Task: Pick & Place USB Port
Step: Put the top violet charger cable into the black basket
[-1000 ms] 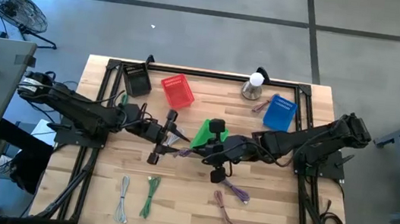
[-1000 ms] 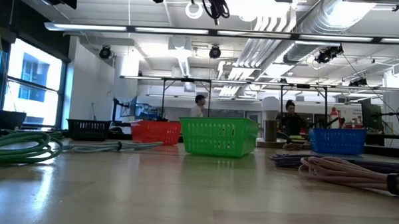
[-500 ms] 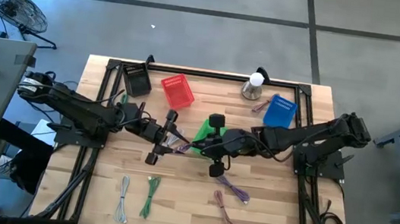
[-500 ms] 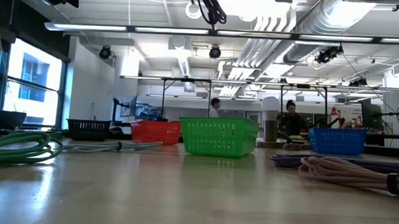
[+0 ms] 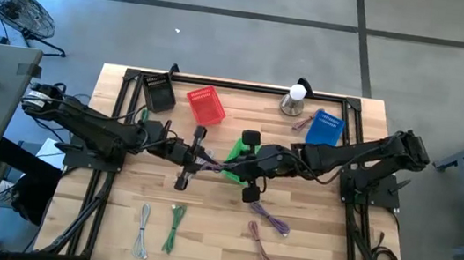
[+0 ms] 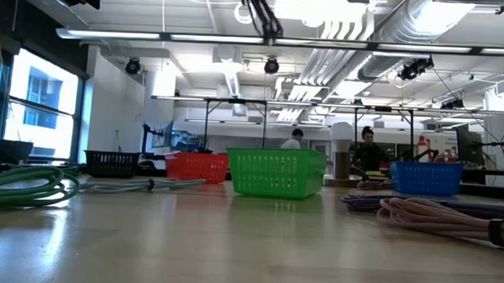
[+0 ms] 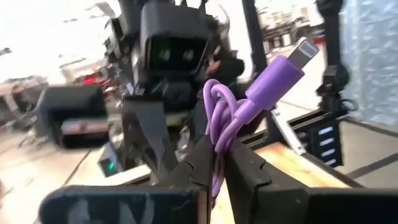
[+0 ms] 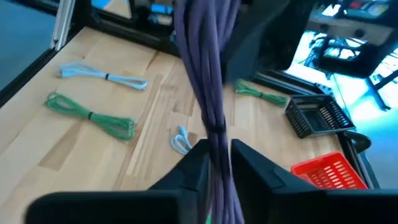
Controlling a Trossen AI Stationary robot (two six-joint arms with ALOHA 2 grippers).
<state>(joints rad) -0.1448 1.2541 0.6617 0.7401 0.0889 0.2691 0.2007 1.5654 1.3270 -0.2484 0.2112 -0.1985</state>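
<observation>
**Handover mid-air: left has clamped on, right easing off**

- Purple cable (image 7: 229, 118) is held up above the middle of the surface (image 5: 316, 238), between the two arms and just beside the green basket (image 5: 238, 156). Not in any basket yet.
- Change vs a second ago: the left gripper (image 7: 214, 167) was spread wide, now its jaws are pinched on the cable loop, plug end sticking up past them. The right arm has stayed about where it was.
- Right gripper (image 8: 214, 163): jaws slightly parted with the cable bundle running between them; looks like it's loosening, but I can't tell if it has fully let go.
- Read: this is a transfer to the left arm. Next up is probably the right arm backing off, then left carries it to a basket. Risk: cable snags if the right hasn't released.
- Low view shows baskets and cables lying on the surface.
- Labels/writing: nothing readable on cable, baskets or arms.
</observation>
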